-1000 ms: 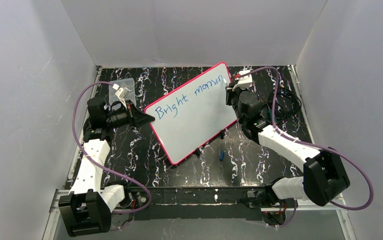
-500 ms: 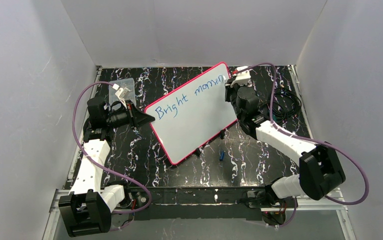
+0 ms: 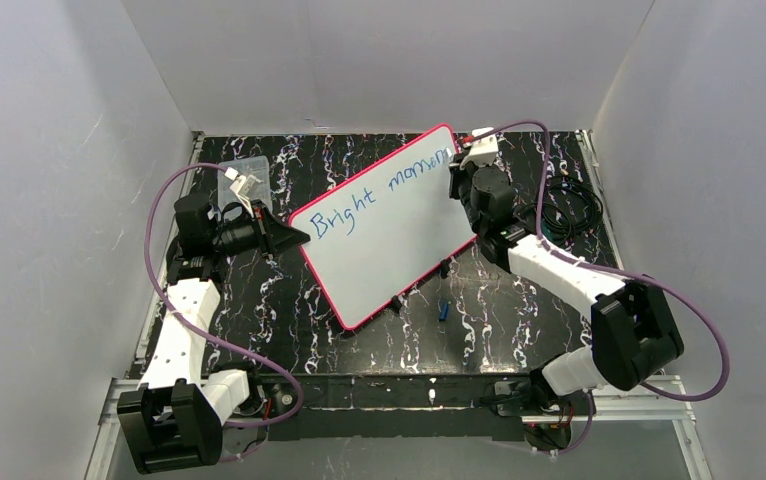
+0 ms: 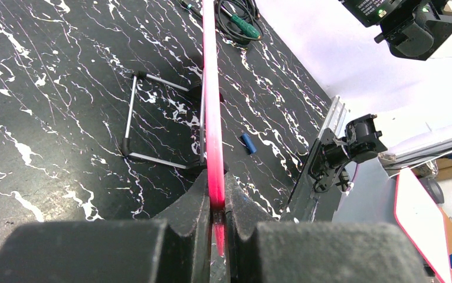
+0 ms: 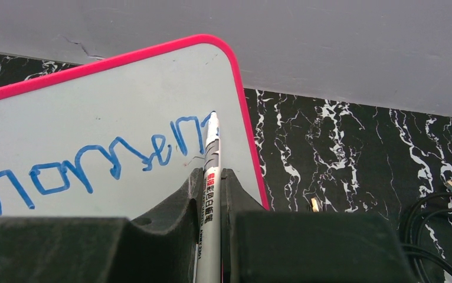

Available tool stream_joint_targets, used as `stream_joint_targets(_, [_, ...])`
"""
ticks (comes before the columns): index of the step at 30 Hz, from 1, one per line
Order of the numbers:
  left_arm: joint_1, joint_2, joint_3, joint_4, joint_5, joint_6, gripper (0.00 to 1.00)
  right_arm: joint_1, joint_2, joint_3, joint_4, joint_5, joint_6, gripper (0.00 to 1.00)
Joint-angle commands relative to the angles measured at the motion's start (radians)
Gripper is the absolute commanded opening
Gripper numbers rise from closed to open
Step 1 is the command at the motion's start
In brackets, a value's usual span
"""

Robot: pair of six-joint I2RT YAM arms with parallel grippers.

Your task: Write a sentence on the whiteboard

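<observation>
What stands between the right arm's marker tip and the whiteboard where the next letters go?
Nothing visible. The white marker in the right gripper has its blue tip at the large white pink-rimmed whiteboard, at the end of the blue handwritten words. Only a narrow strip of bare board lies between it and the board's edge.

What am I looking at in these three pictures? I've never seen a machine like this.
Two robot arms stand at a black marbled table. One picture looks down from above; the other two come from a camera on each wrist. The left gripper pinches the pink edge of the whiteboard. The right gripper holds a marker, tip on the board at the blue writing: "Bright" plus an unfinished word. A clear box and a small blue piece lie on the table.
</observation>
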Motion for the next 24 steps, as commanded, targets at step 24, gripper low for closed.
stream_joint_targets(24, [0.004, -0.036, 0.006, 0.041, 0.035, 0.032, 0.00, -0.014, 0.005, 0.073, 0.052, -0.040, -0.016, 0.01])
